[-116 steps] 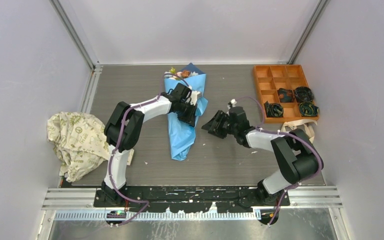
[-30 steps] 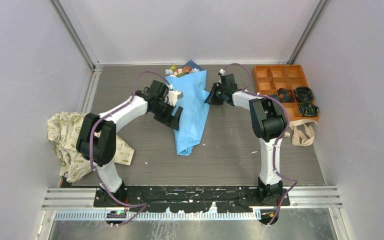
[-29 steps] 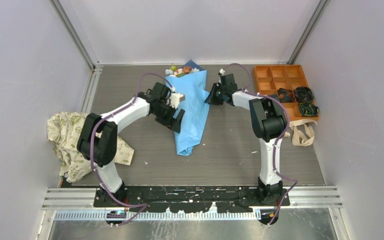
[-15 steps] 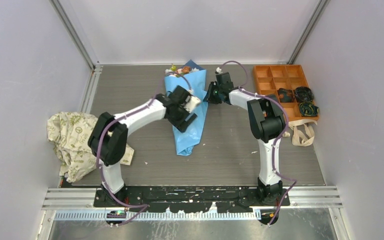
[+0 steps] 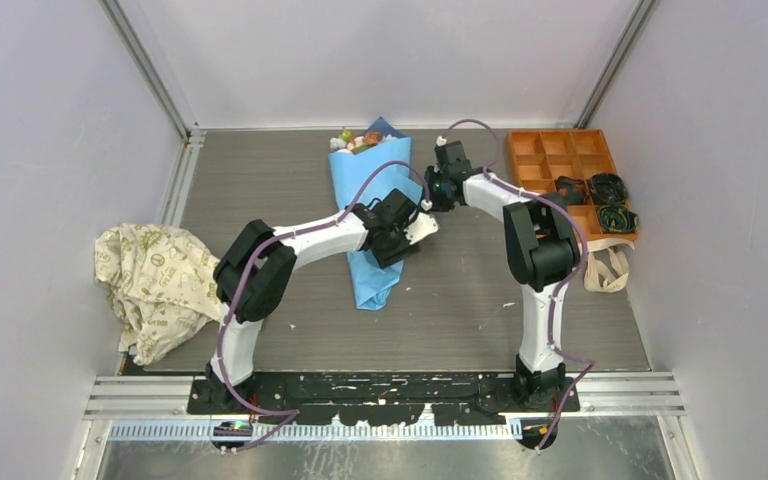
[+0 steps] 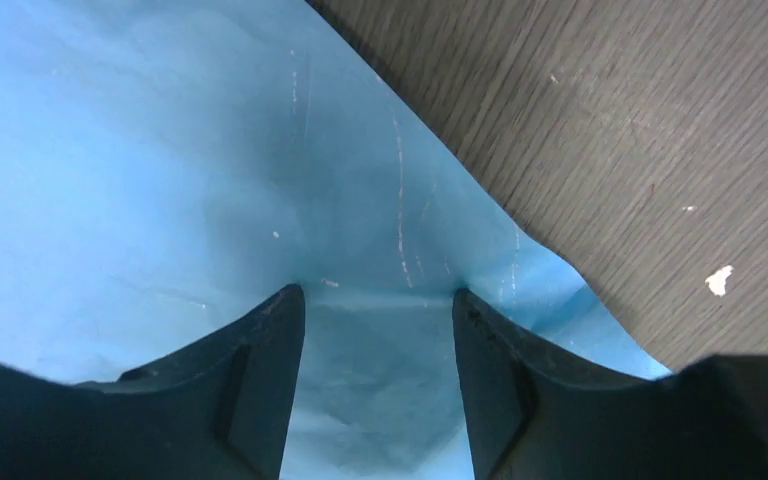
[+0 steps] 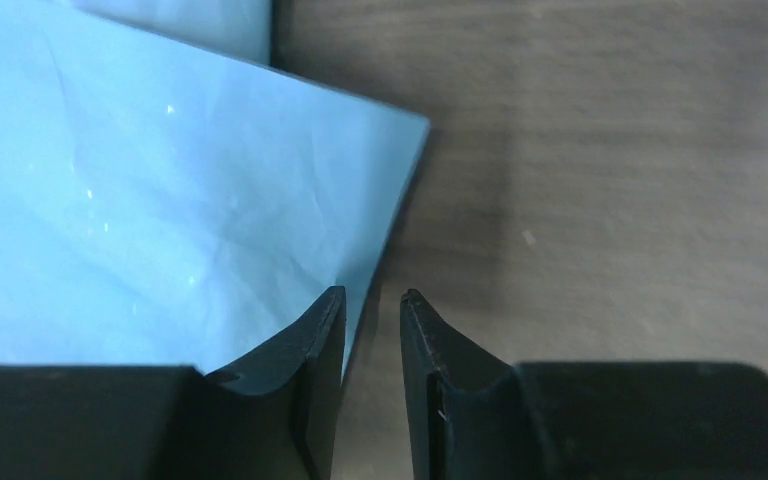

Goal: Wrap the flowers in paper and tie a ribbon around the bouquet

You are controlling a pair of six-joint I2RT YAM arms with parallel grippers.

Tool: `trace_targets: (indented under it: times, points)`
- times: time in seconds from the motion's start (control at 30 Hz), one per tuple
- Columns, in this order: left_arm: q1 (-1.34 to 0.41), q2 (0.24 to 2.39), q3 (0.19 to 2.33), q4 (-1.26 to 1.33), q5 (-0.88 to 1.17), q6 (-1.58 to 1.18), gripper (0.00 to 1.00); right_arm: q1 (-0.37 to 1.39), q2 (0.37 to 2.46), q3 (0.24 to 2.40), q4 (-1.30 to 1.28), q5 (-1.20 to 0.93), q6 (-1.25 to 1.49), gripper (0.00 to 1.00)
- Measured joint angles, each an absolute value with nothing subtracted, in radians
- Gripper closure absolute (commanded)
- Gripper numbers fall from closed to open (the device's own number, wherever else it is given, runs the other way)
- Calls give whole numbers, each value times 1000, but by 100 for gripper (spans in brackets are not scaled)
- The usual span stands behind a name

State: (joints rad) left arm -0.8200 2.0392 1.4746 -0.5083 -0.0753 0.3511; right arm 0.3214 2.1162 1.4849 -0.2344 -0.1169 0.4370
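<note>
Left pincer (image 6: 378, 293) gapes over the paper (image 6: 160, 150), right pincer (image 7: 372, 292) slightly parted at its edge.

My L arm reaches fwd and across to the right, L gripper (image 6: 375, 300) pointing down, fingers well apart. R arm stretched far fwd, wrist bent inward; R gripper (image 7: 372, 300) shows just a narrow gap.

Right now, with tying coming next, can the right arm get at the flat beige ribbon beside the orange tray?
Probably yes. The beige ribbon lies uncovered by the orange tray, on that arm's side. The right gripper holds nothing, but must first leave the light blue paper bouquet.
</note>
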Motion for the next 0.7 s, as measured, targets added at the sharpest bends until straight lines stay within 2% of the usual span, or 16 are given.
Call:
trace_targets:
  times: [0.13,0.27,0.47,0.57,0.7]
  points:
    - [-818,2045,1469,-492,-63,355,43,303,1987,1445,-374,-51,392,62]
    - [-818,2045,1466,-488,-52,348,43,218,1726,1347,-466,60,369,55]
    - [-817,2045,1465,-488,-48,347,42,-159,1324,1099,-485,208,385,47]
    - [-817,2045,1465,-488,-47,345,42,-305,1271,981,-492,248,406,40]
    - [-816,2046,1465,-488,-43,344,41,-393,1314,879,-497,238,437,35]
